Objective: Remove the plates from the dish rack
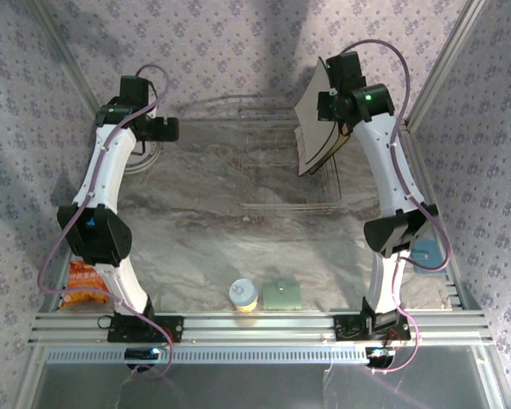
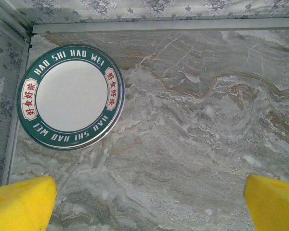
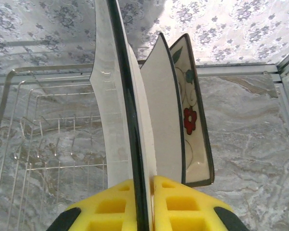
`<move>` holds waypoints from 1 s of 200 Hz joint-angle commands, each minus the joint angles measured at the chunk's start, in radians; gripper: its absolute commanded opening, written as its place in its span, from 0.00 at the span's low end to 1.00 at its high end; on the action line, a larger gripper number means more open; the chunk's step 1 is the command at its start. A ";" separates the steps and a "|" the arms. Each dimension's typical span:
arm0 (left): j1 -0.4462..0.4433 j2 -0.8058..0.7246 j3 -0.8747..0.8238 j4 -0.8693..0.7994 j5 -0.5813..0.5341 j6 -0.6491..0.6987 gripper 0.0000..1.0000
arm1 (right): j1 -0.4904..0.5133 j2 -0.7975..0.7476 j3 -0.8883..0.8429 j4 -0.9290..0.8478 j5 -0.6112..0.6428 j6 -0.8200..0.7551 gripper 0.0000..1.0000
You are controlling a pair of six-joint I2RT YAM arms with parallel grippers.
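My right gripper is shut on the upper edge of a square cream plate with a dark rim. It holds the plate upright above the right end of the wire dish rack. Close on the held plate's right are two more square plates, a plain one and a flower-printed one. At the back left my left gripper hangs open over bare table, its yellow fingers wide apart. A round white plate with a teal lettered rim lies flat on the table ahead of it.
Near the front edge stand a small jar and a green square pad. An orange snack bag lies by the left arm's base and a blue object by the right arm. Metal frame posts and patterned walls close in the table.
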 commanded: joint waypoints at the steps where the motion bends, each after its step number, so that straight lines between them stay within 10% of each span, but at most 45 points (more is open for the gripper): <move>1: -0.007 -0.048 0.007 -0.008 0.017 0.014 0.99 | -0.008 -0.087 0.001 0.157 -0.050 0.037 0.00; 115: -0.007 -0.056 -0.004 0.025 0.093 0.002 0.99 | -0.199 -0.389 -0.810 1.052 -0.901 0.505 0.00; 200: -0.007 -0.047 -0.030 0.040 0.125 -0.008 0.99 | -0.194 -0.367 -1.108 1.509 -0.978 0.772 0.00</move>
